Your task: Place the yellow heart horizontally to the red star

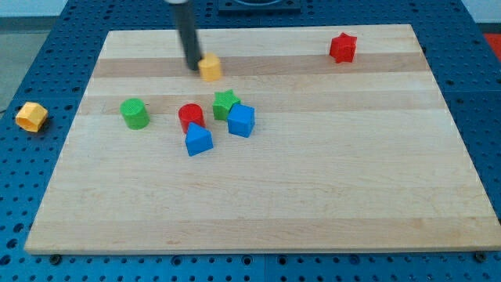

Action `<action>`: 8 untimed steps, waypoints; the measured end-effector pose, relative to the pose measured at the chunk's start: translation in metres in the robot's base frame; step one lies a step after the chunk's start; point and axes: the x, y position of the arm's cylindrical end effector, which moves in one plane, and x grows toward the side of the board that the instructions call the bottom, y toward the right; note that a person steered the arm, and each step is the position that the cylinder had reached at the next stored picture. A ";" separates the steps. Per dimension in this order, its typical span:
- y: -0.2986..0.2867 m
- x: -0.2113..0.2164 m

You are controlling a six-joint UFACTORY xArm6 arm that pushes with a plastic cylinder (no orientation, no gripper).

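End effector, a bare rod grasping nothing, rests its tip (193, 67) touching the yellow heart (210, 68) on its left, far side of the tabletop (313, 196); you now push it right toward the red star (343, 48).

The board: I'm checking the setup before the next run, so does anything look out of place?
Yes. A yellow block lies off the wooden board, on the blue perforated surface at the view's left. Every other block sits on the board. My tip touches the yellow heart.
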 end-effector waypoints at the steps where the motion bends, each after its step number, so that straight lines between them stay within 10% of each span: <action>1: -0.039 0.024; 3: 0.077 0.018; 8: 0.104 0.007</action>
